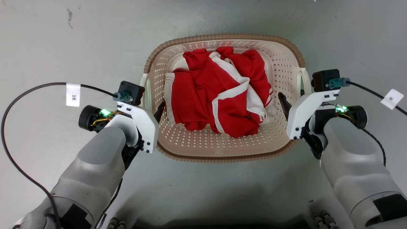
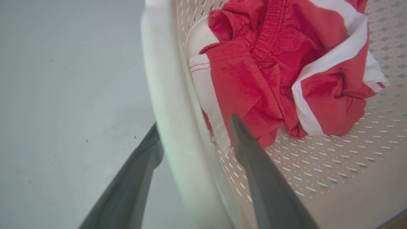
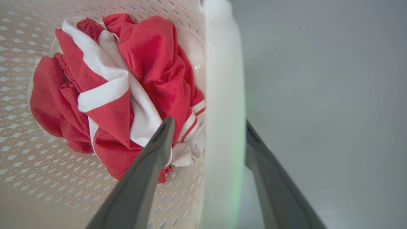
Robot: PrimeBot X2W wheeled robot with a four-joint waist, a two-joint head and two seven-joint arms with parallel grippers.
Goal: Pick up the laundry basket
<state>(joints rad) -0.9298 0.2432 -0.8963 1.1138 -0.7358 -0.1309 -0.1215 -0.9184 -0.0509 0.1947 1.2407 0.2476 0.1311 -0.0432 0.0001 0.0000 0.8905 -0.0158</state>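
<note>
On the grey floor (image 1: 63, 41) sits the laundry basket (image 1: 229, 157), centred between both arms, with a crumpled red-and-white garment (image 1: 219, 95) lying in it. At the basket's left side, the left hand (image 1: 152, 108) straddles the white side handle (image 1: 145, 92): one dark finger (image 2: 254, 159) reaches inside over the perforated wall near the cloth, and the other (image 2: 140, 168) is outside against the handle, so the hand is spread rather than clamped. The right hand (image 1: 291, 98) mirrors this at the opposite handle (image 1: 306, 81), with its inner finger (image 3: 152, 152) beside the garment, its outer finger (image 3: 264, 165) outside, and a visible gap on the inner side.
</note>
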